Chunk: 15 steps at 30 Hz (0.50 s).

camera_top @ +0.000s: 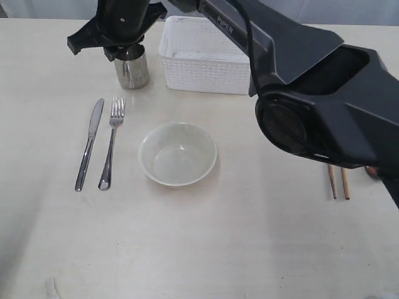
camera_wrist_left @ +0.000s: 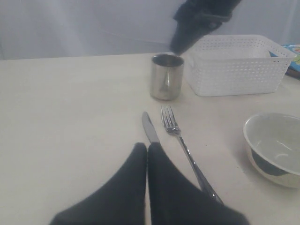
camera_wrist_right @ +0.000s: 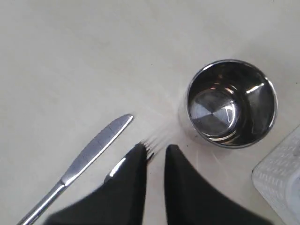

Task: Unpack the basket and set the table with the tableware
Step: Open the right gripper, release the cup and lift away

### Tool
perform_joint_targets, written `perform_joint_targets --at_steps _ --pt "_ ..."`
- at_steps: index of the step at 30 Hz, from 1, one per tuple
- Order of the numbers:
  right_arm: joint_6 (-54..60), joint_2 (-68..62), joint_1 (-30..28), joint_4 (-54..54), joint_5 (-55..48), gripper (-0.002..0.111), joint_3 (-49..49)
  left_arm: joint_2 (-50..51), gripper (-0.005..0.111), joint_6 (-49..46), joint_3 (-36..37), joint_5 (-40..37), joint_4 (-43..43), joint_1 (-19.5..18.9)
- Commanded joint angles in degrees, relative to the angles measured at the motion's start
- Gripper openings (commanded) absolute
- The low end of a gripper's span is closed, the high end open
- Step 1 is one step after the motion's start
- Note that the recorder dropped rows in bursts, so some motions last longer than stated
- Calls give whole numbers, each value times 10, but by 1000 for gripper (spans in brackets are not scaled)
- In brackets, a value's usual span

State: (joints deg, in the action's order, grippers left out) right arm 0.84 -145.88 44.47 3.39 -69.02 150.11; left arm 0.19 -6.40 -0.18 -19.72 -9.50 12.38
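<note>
Right gripper point(camera_wrist_right: 155, 152) points steeply down at the table point(camera_top: 249, 261), at a tilt, its two black fingers parted by a narrow gap with nothing between them. The steel cup point(camera_wrist_right: 232, 103) stands upright just beside the fingers, and neither of them touches it. The right arm stretches from the near right of the exterior view across the middle to the far left, with its wrist bent down above the cup.

Left gripper point(camera_wrist_left: 145, 147) sits well above the table with its fingers pressed together on nothing. It is aimed along the surface, and the knife's blade shows just past its tips.

Take the bowl point(camera_top: 177, 154) as the centre of the dial in the exterior view. The knife point(camera_top: 89, 143) and fork point(camera_top: 111, 146) lie side by side at 9 o'clock, close but apart, with their handles toward the near edge. The chopsticks point(camera_top: 338, 182) lie at 3 o'clock, well apart from the bowl and partly hidden by the arm. Farther back, the cup stands at 11 o'clock, beyond the fork's tines. The white basket point(camera_top: 202, 59) sits at 12 to 1 o'clock — just beside the cup and not touching it.
</note>
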Motion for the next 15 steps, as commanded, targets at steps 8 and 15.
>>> perform_joint_targets --at_steps 8,15 --pt "-8 60 59 3 -2 0 4 -2 0 0 2 1 2 3" --pt "-4 80 84 2 49 0 4 -2 0 0 2 1 2 3"
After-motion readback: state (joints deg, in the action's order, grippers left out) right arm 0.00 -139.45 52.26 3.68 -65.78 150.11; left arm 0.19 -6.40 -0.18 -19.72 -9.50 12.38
